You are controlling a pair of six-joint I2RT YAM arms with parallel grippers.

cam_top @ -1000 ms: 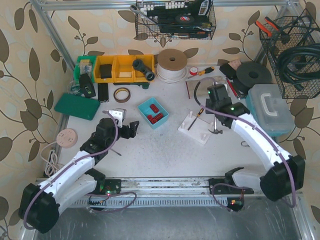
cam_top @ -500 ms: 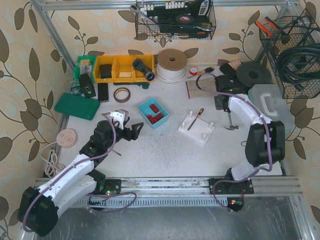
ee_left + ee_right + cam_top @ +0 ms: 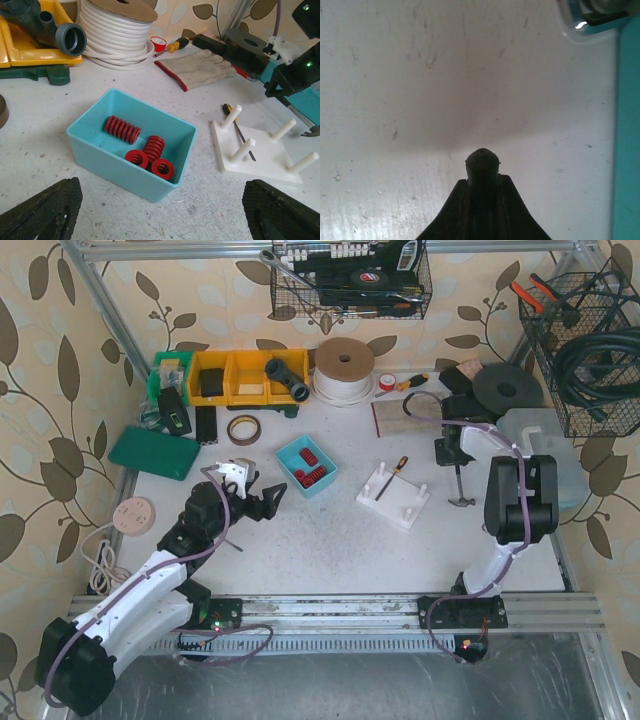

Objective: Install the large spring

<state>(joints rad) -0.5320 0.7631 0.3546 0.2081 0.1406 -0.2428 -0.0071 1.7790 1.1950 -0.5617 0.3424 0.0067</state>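
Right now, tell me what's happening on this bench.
The left tool hangs open in front of the teal bin of red springs, and none has been picked up yet. The white peg base beside it carries no spring. The right tool is shut on the handle of a hammer, by the teal case.

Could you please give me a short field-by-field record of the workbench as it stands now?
left claw: open, empty, facing the blue bin
right claw: shut, holding a hammer by the handle
blue bin: holds four red springs
peg board: white, four pegs, all bare
screwdriver: lying across the peg board
task status: no spring picked up yet
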